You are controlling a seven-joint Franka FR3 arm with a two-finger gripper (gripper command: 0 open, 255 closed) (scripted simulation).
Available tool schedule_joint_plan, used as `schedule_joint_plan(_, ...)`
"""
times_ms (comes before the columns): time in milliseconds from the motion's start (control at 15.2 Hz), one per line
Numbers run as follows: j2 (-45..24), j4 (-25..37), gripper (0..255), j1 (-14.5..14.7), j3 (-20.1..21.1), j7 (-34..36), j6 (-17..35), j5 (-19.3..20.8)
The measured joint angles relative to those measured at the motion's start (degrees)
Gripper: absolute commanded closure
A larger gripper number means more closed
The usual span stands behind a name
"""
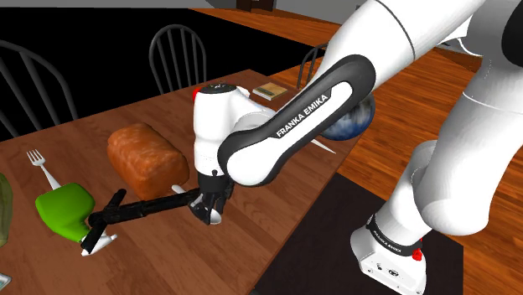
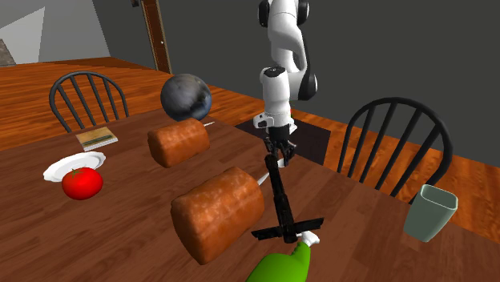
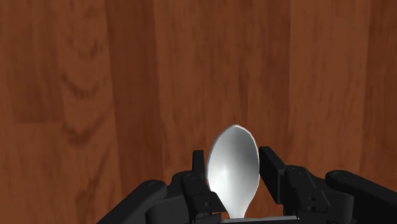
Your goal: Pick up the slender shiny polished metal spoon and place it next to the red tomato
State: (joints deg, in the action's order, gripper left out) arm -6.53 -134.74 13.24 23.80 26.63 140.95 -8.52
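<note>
The end effector (image 3: 233, 154) is narrow and clamped on the spoon (image 3: 233, 170). In the wrist view the shiny grey bowl stands between the 2 black fingers (image 3: 200, 167), which press on it from either side, with the brown wood-grain tabletop (image 3: 95, 83) beyond. The spoon's handle sticks out past the hand, toward a brown loaf. In the shoulder view the hand points down close to the tabletop edge nearest the stand. Whether the spoon touches the wood cannot be told.

The red tomato (image 2: 82, 183) sits well apart from the spoon, near the tabletop edge on the second exterior view's left. It is just in front of a small white plate (image 2: 68, 167), touching it or nearly so. A thin book (image 2: 96, 138) lies a little beyond the plate, close to a dark spindle-back chair (image 2: 86, 100).

2 brown loaves lie between the tomato and the end effector: 1 loaf (image 2: 178, 143) beside a dark mottled ball (image 2: 186, 96), the other, larger loaf (image 2: 218, 212) nearer the second exterior camera. A long black T-shaped object (image 2: 280, 200) runs from just beside the end effector toward a green bottle (image 2: 280, 268) with a white cap – the crossbar lies next to that cap.

A pale grey-green cup (image 2: 430, 212) stands near the tabletop edge on the second exterior view's right, in front of a 2nd dark chair (image 2: 397, 136). In the shoulder view a light fork (image 1: 38, 163) lies beyond the green bottle, toward the tabletop's far-left corner.
</note>
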Motion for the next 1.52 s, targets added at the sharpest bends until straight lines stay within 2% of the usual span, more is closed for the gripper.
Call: schedule_joint_plan(1518, 12.0, 6.8, 255, -0.8, -0.4, -1.1, -18.2, -3.6)
